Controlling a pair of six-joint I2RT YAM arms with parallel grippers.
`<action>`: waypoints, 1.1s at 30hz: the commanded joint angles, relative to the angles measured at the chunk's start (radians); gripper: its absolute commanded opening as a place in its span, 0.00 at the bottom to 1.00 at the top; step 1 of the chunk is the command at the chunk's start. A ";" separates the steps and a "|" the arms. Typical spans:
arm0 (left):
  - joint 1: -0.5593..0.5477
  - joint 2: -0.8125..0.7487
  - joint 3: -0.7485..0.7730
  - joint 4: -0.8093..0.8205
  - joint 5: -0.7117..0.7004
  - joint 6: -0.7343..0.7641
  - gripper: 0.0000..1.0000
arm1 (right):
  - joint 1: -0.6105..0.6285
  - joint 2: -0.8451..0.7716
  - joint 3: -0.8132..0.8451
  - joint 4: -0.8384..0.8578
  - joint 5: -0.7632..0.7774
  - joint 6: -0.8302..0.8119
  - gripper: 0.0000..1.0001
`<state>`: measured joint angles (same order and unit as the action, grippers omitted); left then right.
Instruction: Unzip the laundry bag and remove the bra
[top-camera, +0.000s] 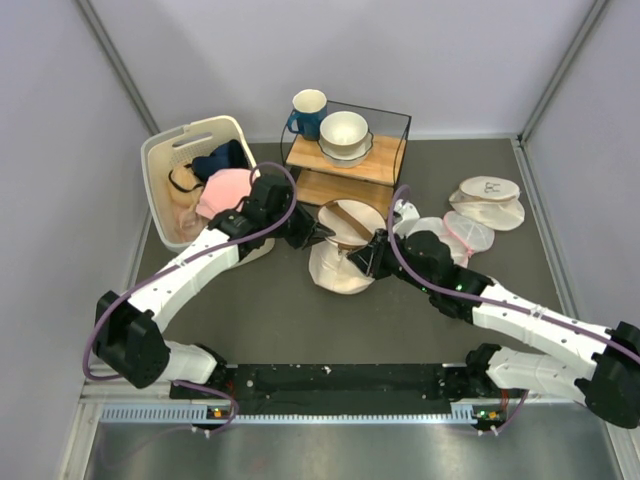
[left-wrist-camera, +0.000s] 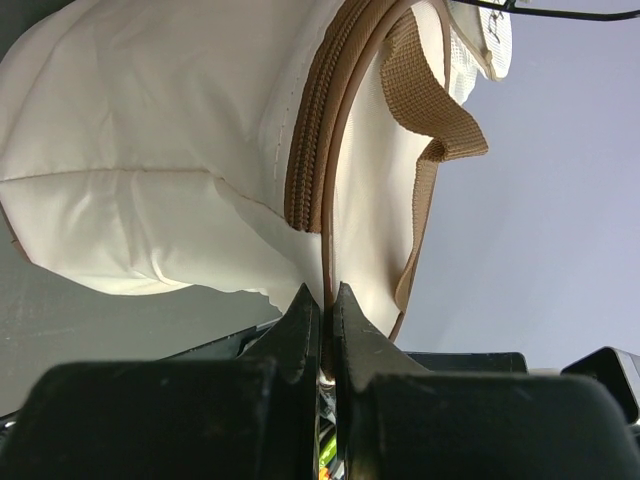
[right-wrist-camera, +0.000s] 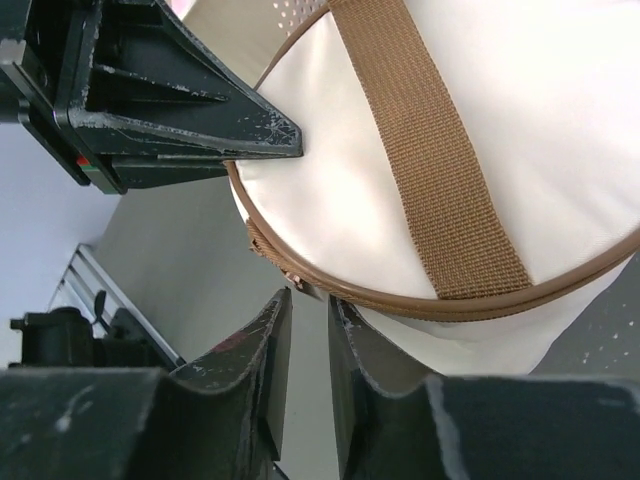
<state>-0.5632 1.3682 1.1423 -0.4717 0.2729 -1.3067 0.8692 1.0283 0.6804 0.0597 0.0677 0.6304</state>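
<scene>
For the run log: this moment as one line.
left gripper: shut on laundry bag piping | right gripper: open by zipper pull | zip: closed

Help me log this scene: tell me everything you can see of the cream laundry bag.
The laundry bag is a cream, drum-shaped fabric bag held up off the table before the wooden shelf. Brown piping rims its round end, a brown strap crosses it, and the brown zip looks closed. The left hand pinches the piping; the right hand hovers slightly open at the rim.
</scene>
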 joint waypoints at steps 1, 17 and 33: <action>0.006 -0.018 0.002 0.045 0.022 -0.002 0.00 | 0.011 0.001 0.019 0.011 0.017 0.002 0.25; 0.008 -0.014 0.004 0.059 0.043 -0.003 0.00 | 0.022 0.072 0.051 0.072 -0.009 -0.023 0.30; 0.020 -0.009 -0.003 0.059 0.051 0.006 0.00 | 0.024 0.007 0.008 0.019 0.136 0.009 0.00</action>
<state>-0.5507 1.3682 1.1423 -0.4622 0.2794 -1.3067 0.8879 1.0771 0.6880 0.0807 0.1024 0.6292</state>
